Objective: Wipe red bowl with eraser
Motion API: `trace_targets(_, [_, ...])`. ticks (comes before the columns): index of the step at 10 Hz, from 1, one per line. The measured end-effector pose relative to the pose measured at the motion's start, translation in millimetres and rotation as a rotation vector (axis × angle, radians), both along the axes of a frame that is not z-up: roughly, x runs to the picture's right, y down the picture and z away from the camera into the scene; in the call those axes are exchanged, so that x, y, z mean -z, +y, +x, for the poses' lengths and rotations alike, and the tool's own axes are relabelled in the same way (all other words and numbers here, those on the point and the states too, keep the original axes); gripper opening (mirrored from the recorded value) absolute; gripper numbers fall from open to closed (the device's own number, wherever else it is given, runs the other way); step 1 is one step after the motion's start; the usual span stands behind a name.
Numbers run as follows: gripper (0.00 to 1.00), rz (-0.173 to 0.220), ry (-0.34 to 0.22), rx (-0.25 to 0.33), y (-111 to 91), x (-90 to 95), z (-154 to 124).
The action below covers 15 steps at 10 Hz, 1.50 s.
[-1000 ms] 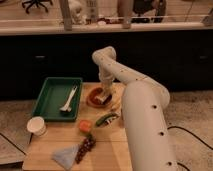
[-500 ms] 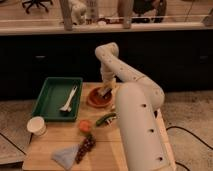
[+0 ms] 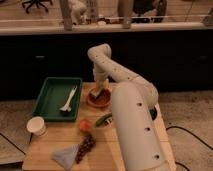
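Observation:
The red bowl (image 3: pixel 100 100) sits on the wooden table (image 3: pixel 55 140) just right of the green tray, partly covered by my arm. My gripper (image 3: pixel 98 91) reaches straight down into the bowl. A whitish-tan block, the eraser (image 3: pixel 96 93), shows at the gripper's tip against the bowl's inside. The big white arm (image 3: pixel 132 125) hides the table's right half.
A green tray (image 3: pixel 50 97) with a white spatula-like utensil (image 3: pixel 68 99) lies at the left. A white paper cup (image 3: pixel 36 125) stands at the front left. A small orange item (image 3: pixel 84 124), a green thing (image 3: pixel 103 120), dark grapes (image 3: pixel 86 146) and a grey-blue cloth (image 3: pixel 63 156) lie in front.
The gripper and forearm have shifted slightly left over the bowl, and the arm slants about the same as before. The other things have not moved.

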<state>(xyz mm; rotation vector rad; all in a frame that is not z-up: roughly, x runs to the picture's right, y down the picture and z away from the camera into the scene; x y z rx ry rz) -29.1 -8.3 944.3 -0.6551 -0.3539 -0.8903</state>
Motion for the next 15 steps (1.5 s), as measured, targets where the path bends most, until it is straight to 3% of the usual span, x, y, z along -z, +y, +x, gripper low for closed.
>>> trace_targets(1, [0.00,-0.006,-0.045,0.033,10,7.2,-18])
trace_targets(4, [0.00,-0.025,-0.071,0.075,27,19.3,-21])
trace_targets(6, [0.00,-0.037,-0.059,0.077,34,25.4,-1])
trace_targets(8, [0.00,-0.049,-0.016,0.068,38,29.2,35])
trace_targets(10, [0.00,-0.057,0.022,0.055,41,32.3,53])
trace_targets(12, [0.00,-0.035,0.063,0.019,31,28.7,62])
trace_targets(15, [0.00,0.027,0.097,-0.034,-9,-0.8,63])
